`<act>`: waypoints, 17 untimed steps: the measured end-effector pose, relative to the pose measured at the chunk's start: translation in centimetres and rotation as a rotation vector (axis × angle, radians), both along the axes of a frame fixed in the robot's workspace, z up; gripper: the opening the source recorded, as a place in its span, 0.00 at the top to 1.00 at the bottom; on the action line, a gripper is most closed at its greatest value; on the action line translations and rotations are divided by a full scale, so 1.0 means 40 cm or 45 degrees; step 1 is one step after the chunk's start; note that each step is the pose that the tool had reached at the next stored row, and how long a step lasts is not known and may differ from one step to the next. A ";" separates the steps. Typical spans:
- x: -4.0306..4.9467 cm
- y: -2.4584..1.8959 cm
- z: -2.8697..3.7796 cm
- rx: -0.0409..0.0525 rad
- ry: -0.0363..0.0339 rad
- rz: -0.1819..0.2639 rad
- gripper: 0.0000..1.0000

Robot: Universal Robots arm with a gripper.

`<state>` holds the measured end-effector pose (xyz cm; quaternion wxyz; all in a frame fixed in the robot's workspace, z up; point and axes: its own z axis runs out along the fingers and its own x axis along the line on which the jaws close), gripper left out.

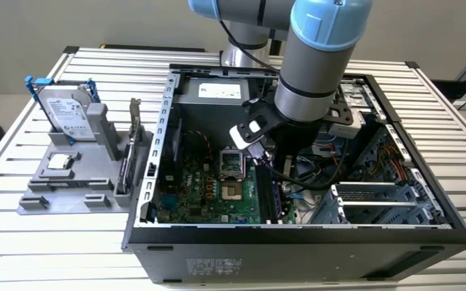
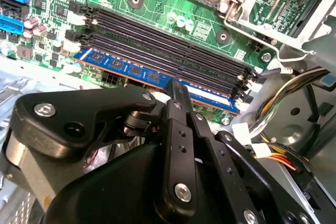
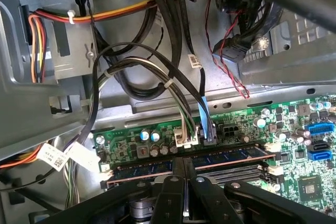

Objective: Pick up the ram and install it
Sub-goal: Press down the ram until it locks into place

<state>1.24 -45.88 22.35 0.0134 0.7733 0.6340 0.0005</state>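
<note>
The arm reaches down into the open computer case, which lies on a slatted metal table; the gripper stands over the green motherboard, beside the bank of long black memory slots; the ram, a narrow blue stick with dark chips, stands on edge in the outermost slot of that bank, the one nearest the board's edge; in both wrist views the two black fingers are drawn close together with the top edge of the ram between their tips, so the gripper is closed on the stick; whether the ram is fully seated cannot be told; bundled cables run just beyond the board; in the exterior view a grey parts holder stands outside the case on the exterior view's left, carrying a hard drive upright.
</note>
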 end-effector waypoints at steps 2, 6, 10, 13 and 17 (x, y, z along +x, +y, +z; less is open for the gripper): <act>0.000 0.000 -0.002 0.000 0.0006 0.000 1.00; 0.000 0.000 -0.006 0.000 0.0011 0.001 1.00; 0.000 0.000 -0.007 0.001 0.0009 0.003 1.00; 0.000 0.000 -0.008 0.001 0.0009 0.004 1.00; 0.000 0.000 -0.008 0.001 0.0009 0.004 1.00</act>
